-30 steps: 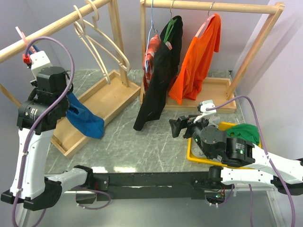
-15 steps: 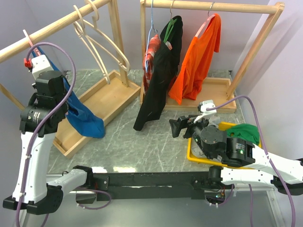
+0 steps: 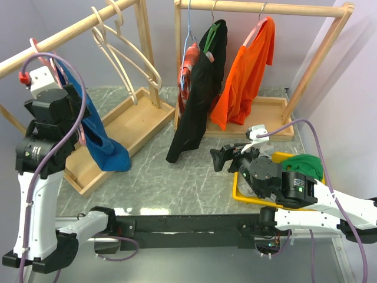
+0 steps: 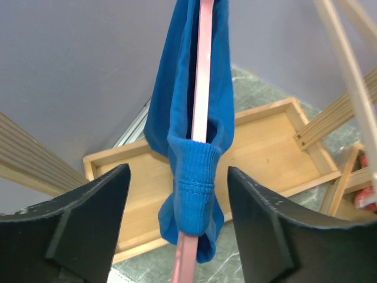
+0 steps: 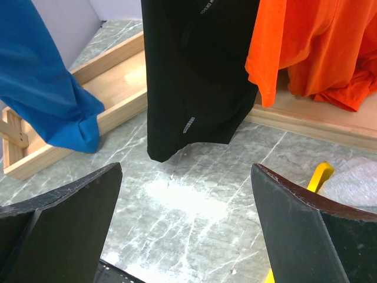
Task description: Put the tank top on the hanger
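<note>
tank top (image 4: 177, 109) over hanger (image 4: 203, 59), left pincer (image 4: 178, 172) clear

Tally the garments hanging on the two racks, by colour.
Blue tank top: 1
Black garment: 1
Orange garment: 1
Red patterned garment: 1
Total: 4

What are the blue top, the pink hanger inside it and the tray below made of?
The blue top looks like soft matte knit fabric: it drapes in folds, with a ribbed, stitched hem. The pink hanger seems smooth plastic, thin and evenly coloured. The tray looks like pale bare wood, with faint grain.
</note>
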